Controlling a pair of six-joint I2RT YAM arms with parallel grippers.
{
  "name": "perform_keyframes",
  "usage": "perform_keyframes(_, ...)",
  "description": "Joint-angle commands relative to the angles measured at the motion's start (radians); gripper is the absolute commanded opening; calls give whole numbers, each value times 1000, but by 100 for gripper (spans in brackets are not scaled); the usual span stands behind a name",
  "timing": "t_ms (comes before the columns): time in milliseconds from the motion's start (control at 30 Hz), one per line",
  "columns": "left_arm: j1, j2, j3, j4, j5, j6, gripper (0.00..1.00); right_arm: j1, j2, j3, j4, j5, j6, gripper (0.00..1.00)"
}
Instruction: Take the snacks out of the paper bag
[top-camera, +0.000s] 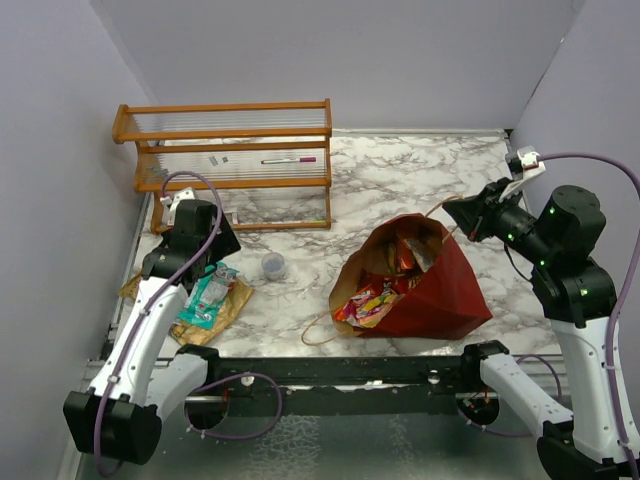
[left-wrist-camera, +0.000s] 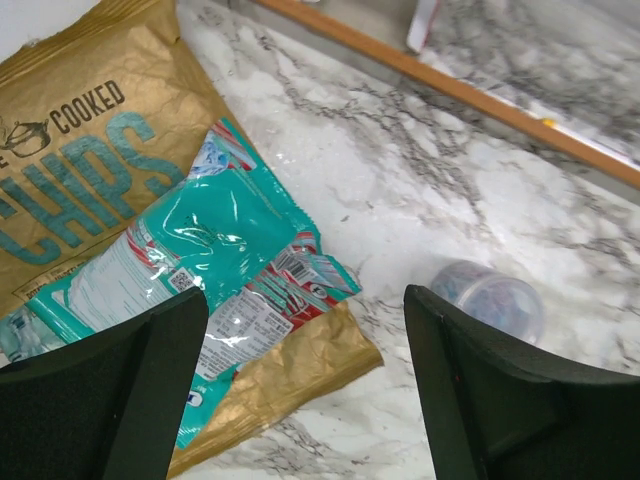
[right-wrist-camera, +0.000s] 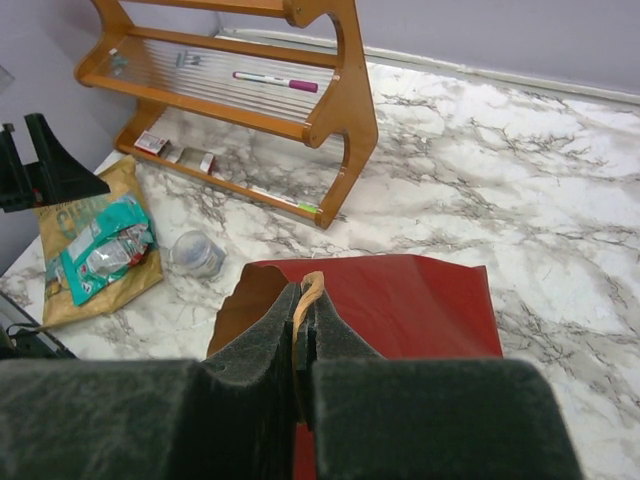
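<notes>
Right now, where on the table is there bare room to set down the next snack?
Widest bare marble lies behind the dark red paper bag, right of the wooden rack. A narrower patch sits between the small clear round container and the bag. Crowded: the left edge, where teal packet overlaps tan chips bag.

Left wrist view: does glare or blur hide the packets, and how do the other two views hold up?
Left wrist: white glare patches on the teal packet, chips bag print legible, left fingers dark and soft. Right wrist: right fingers fill the bottom, blurred; shelf sharp. Top external: even light, faint shadows.
</notes>
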Motion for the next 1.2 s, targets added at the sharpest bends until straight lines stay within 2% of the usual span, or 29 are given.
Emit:
perform_keyframes(0,3,-79,65,-6,248,12,84,1,-7,21,43,-39,-13,2)
perform_keyframes(100,2,-155,53,123,531,-12,81,2,-10,16,61,-78,-22,2)
perform_keyframes(167,-1,-186,16,247,692,-77,76,2,-15,13,69,-88,-19,2)
perform_keyframes(267,-43,-239,-54,459,842,-140,73,2,-16,16,68,-90,-11,2)
perform_keyframes(400,-172,-314,-132,577,828,-103,73,2,-20,16,60,-86,-9,2)
perform_keyframes(533,-344,-304,-188,633,793,-60,73,2,-17,20,59,-88,-4,2)
perform_keyframes(733,-644,-136,-147,565,662,125,72,2,-20,28,59,-77,-2,2)
perform_keyframes(833,-784,-75,-101,492,495,247,72,2,-22,33,51,-72,-9,2)
perform_keyframes(900,-832,-50,-100,474,467,324,73,2,-25,35,44,-67,-15,2)
perform_keyframes(1067,-921,32,-109,447,538,572,73,2,-31,42,41,-54,-31,2)
perform_keyframes(1167,-960,80,-82,409,492,689,73,2,-33,44,44,-55,-31,2)
